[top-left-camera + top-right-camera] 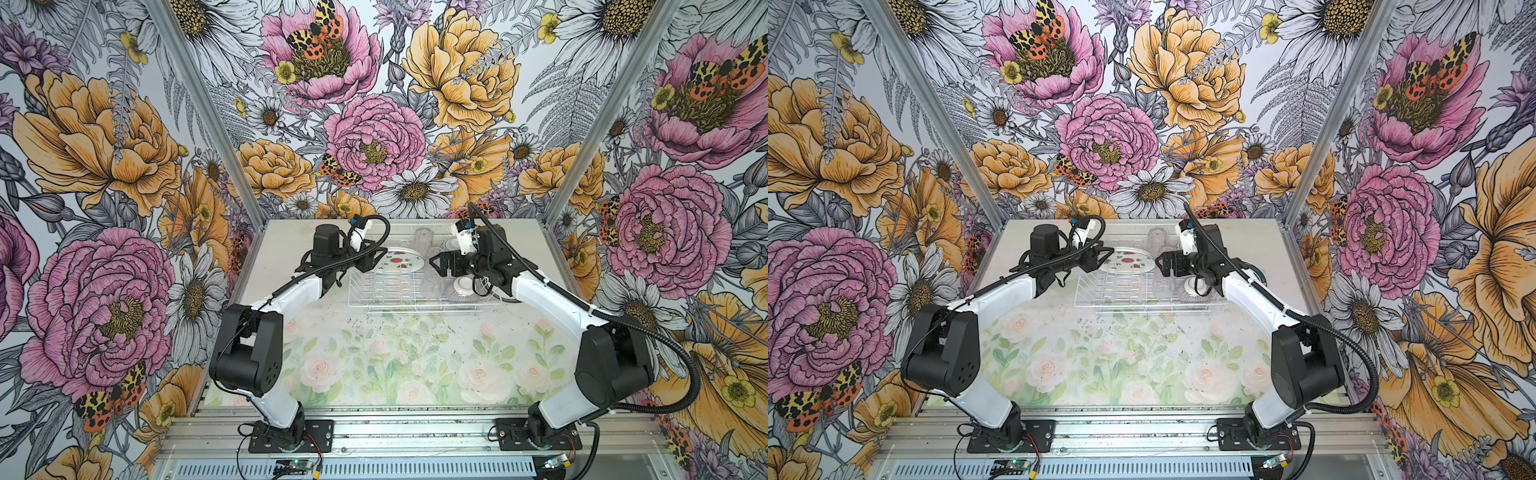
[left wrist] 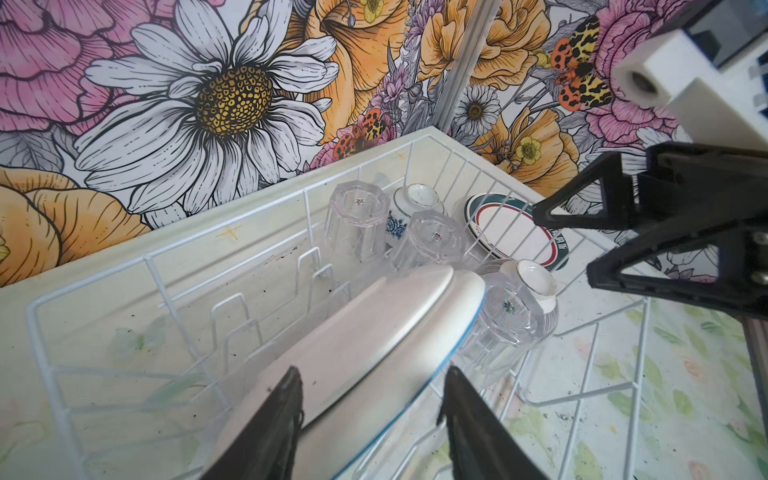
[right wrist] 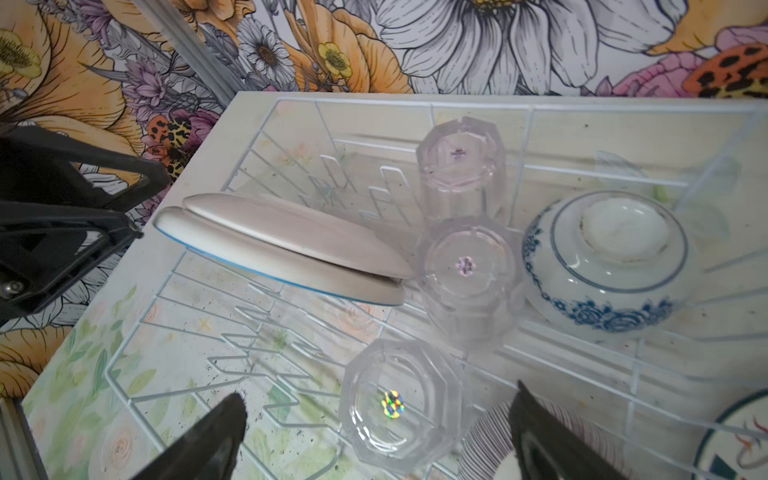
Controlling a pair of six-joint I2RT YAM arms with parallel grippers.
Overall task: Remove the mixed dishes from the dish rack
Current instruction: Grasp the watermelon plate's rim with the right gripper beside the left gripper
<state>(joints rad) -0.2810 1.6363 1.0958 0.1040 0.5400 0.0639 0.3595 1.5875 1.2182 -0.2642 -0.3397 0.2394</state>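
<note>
Left wrist view: straddling watermelon-print white plate [image 2: 374,324] with parted left gripper [image 2: 374,374]; hovering right gripper [image 2: 563,247] wide above rose-print tabletop [image 2: 685,395], flowered walls [image 2: 208,104] behind.

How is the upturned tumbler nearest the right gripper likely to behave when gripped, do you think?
The tumbler looks smooth and glossy, so it may slip. Its faceted sides probably resist rolling. Base-up on thin rack wires beside a second tumbler, it might tip into that.

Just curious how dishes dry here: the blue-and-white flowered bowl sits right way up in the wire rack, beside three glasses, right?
Not quite. The blue-and-white flowered bowl sits upside down, foot ring upward, in the wire rack, beside three glasses. The right wrist view shows it.
</note>
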